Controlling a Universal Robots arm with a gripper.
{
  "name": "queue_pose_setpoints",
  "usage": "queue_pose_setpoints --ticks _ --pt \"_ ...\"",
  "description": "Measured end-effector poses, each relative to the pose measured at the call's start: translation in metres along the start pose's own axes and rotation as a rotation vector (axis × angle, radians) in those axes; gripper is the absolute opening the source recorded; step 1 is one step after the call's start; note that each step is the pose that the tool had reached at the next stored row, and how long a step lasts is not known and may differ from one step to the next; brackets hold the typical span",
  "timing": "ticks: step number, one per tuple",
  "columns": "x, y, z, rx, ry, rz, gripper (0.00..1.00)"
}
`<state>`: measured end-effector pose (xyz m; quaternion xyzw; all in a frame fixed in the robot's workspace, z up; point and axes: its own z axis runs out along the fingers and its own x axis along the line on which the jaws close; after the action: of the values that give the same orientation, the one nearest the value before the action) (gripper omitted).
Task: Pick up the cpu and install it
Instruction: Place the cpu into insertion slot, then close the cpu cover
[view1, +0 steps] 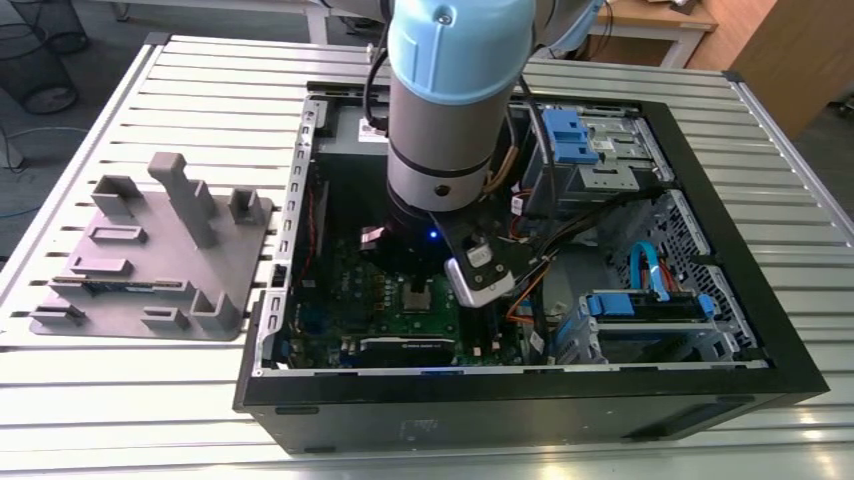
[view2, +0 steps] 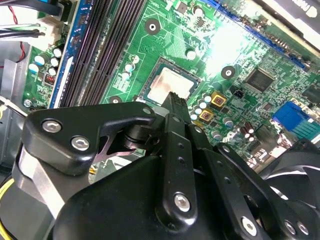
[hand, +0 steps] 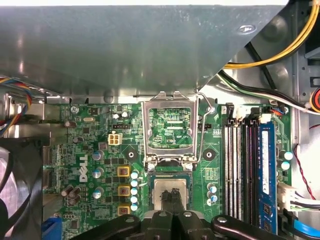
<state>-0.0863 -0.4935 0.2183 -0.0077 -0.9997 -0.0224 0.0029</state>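
Gripper (hand: 172, 194): fingers pinched together, nothing between them that I see | tips just above cpu (hand: 161, 187) lying flat in its socket | socket frame (hand: 169, 103) hinged up, leaving the seat open.

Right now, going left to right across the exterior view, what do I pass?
tray → case wall beside the tray → cpu → blue drive caddy → opposite case wall. The arm overlaps the middle, so it is left out.
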Motion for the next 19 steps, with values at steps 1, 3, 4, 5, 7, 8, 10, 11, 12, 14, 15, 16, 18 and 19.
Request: queue_pose_setpoints --ticks 1,3,4,5,7,8,10,11,12,14,15,16,18,19 --pt "0.0001 0.0000 0.0000 -0.0001 -0.0002 0.000 0.11" --pt "0.0013 0.0000 0.0005 -0.0063 -0.0022 0.000 0.11" --pt "0.0013 0.0000 0.0005 -0.0063 -0.0022 0.000 0.11" --pt "0.0013 -0.0001 0.0006 -0.0062 -0.0023 0.000 0.11" --pt "0.0013 -0.0004 0.0009 -0.0062 -0.0024 0.000 0.11" --pt "0.0013 -0.0004 0.0008 -0.0058 -0.0022 0.000 0.11" --pt "0.0013 -0.0004 0.0009 -0.0059 -0.0022 0.000 0.11" --pt "0.0013 -0.0005 0.0009 -0.0059 -0.0022 0.000 0.11" --pt "0.0012 -0.0004 0.0010 -0.0060 -0.0023 0.000 0.11" --pt "0.0012 -0.0004 0.0010 -0.0060 -0.0023 0.000 0.11" --pt "0.0013 -0.0004 0.0010 -0.0060 -0.0023 0.000 0.11" --pt "0.0013 -0.0004 0.0010 -0.0059 -0.0023 0.000 0.11" --pt "0.0013 -0.0005 0.0010 -0.0059 -0.0022 0.000 0.11" --pt "0.0013 -0.0004 0.0010 -0.0059 -0.0023 0.000 0.11"
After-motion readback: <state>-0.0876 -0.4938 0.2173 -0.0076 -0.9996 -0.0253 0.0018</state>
